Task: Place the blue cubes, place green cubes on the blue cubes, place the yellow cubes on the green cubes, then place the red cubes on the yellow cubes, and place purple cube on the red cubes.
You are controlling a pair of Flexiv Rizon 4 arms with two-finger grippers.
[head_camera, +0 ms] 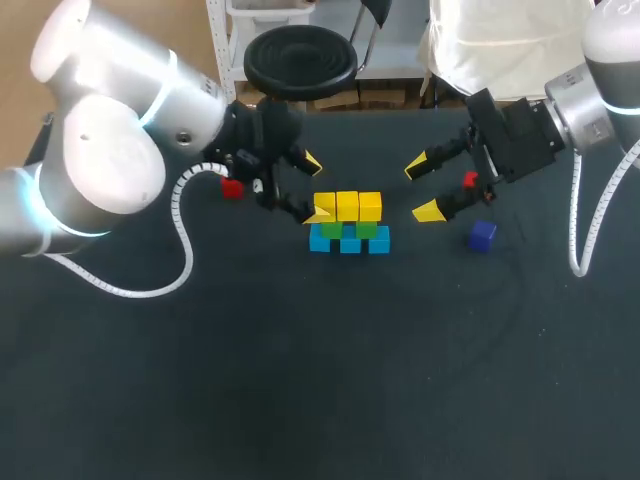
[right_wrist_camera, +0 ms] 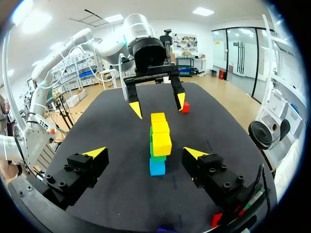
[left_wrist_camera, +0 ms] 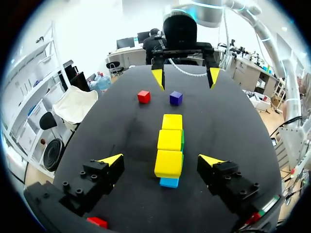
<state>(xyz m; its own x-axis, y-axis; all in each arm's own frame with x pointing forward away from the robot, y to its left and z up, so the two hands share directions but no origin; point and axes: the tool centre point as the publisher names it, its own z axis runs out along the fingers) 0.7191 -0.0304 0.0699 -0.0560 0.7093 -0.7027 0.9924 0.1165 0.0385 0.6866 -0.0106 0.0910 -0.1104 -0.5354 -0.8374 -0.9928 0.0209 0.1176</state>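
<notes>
Toward the far edge of the table, the purple cube (head_camera: 482, 235) lies right of the stack: blue cubes (head_camera: 349, 242) in a row, green cubes (head_camera: 366, 230) on them, yellow cubes (head_camera: 347, 205) on top. The left gripper (head_camera: 312, 190) gapes wide and empty around the stack's left end. The right gripper (head_camera: 422, 188) hangs equally wide, apart. A red cube (head_camera: 232, 188) lies by the left gripper, another (head_camera: 470, 180) by the right.

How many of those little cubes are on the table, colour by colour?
Blue cubes: 3
Green cubes: 2 in view
Yellow cubes: 3
Red cubes: 2
Purple cube: 1
Total: 11
</notes>
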